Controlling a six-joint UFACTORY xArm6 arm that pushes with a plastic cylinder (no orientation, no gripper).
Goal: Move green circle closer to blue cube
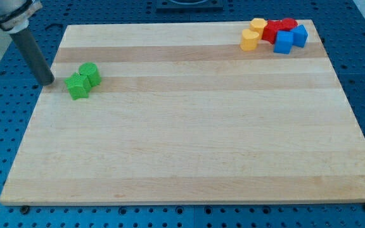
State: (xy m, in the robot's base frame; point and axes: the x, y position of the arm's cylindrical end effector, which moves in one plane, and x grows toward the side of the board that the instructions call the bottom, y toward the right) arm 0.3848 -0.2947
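The green circle [90,73] lies near the board's left edge, touching a green star [77,86] just below and left of it. The blue cube [284,42] sits far off at the view's top right, in a cluster with a second blue block [300,35]. My tip [47,81] rests at the board's left edge, a short way left of the two green blocks and apart from them.
The top right cluster also holds two red blocks [279,28] and two yellow blocks [253,35]. The wooden board [189,139] lies on a blue perforated table [5,114].
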